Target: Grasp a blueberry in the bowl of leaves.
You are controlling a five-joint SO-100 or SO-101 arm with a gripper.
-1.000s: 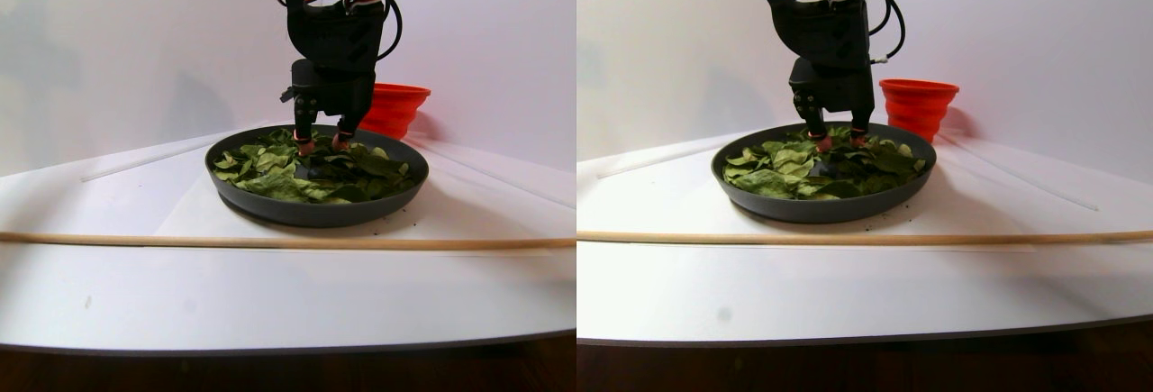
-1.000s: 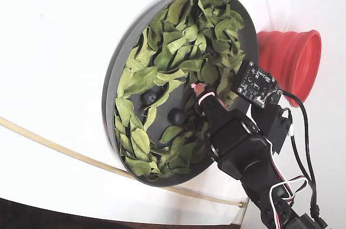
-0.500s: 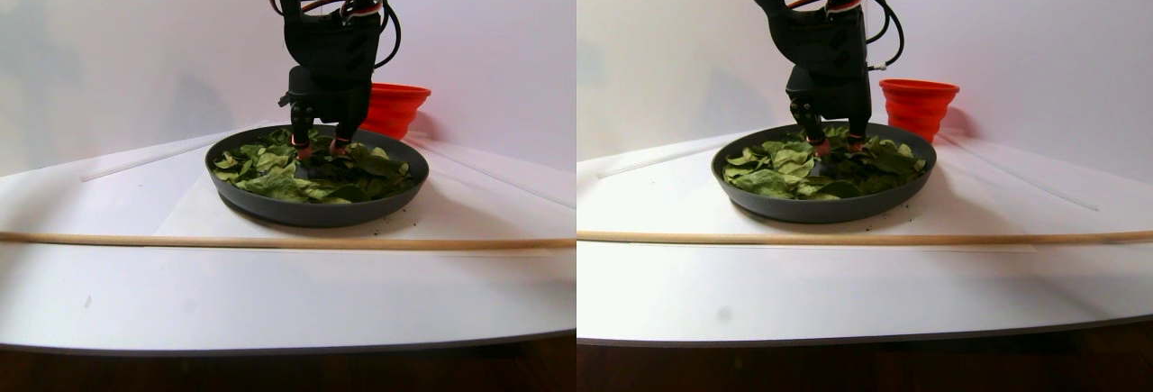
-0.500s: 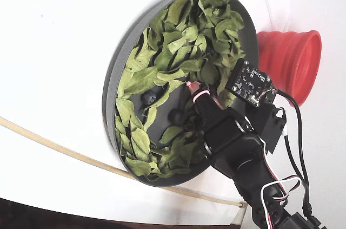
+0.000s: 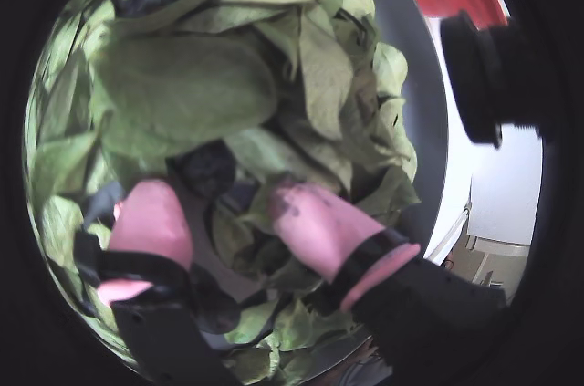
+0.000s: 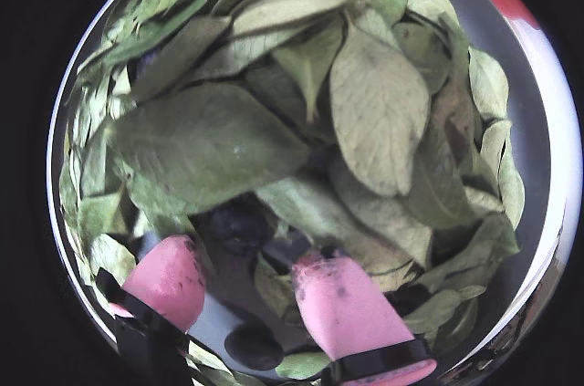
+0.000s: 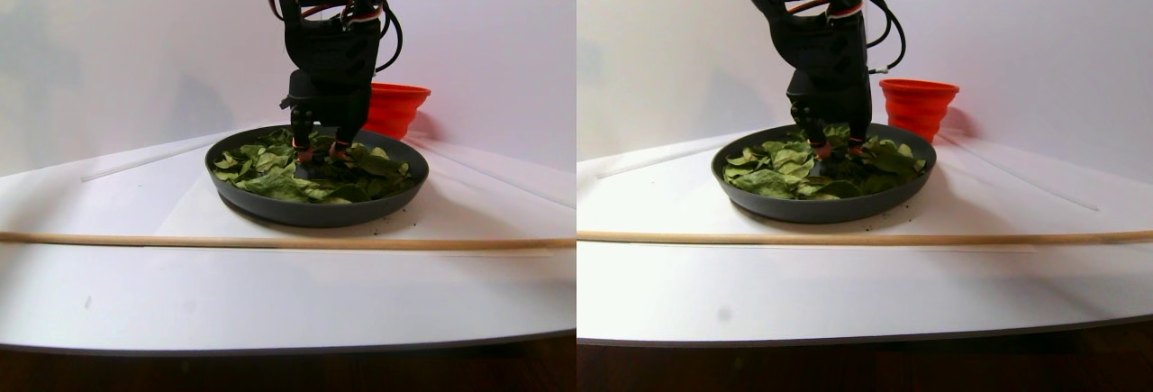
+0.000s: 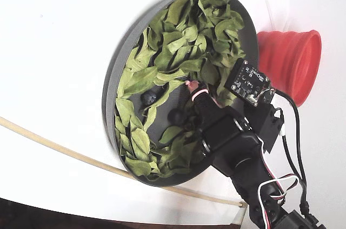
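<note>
The gripper (image 6: 246, 290) points down into the bowl (image 8: 116, 74), its two pink fingertips (image 5: 315, 222) set among the leaves (image 6: 210, 144). The jaws stand apart with a clear gap between them, and nothing is clamped between the tips. In both wrist views a dark blueberry (image 6: 235, 222) lies partly under the leaves just ahead of the gap, nearer the left fingertip as those views show it; whether that tip touches it cannot be told. A second blueberry (image 6: 254, 347) sits on the bare dark floor of the bowl between the two fingers, close to the lower edge of that wrist view, and neither finger closes on it.

The fixed view shows two dark berries exposed in a clearing near the middle of the bowl, one (image 8: 148, 98) toward the left and another (image 8: 174, 116) just beside the black body of the arm (image 8: 232, 142). Leaves cover most of the rest of the bowl and pile up toward its rim.

In the stereo pair view the bowl (image 7: 315, 207) rests on a white table (image 7: 270, 293), with the arm standing upright over it. A red ribbed cup (image 8: 292, 61) stands just behind the bowl, close to its rim. A thin wooden stick (image 7: 270, 241) lies across the table in front of the bowl, apart from it.
</note>
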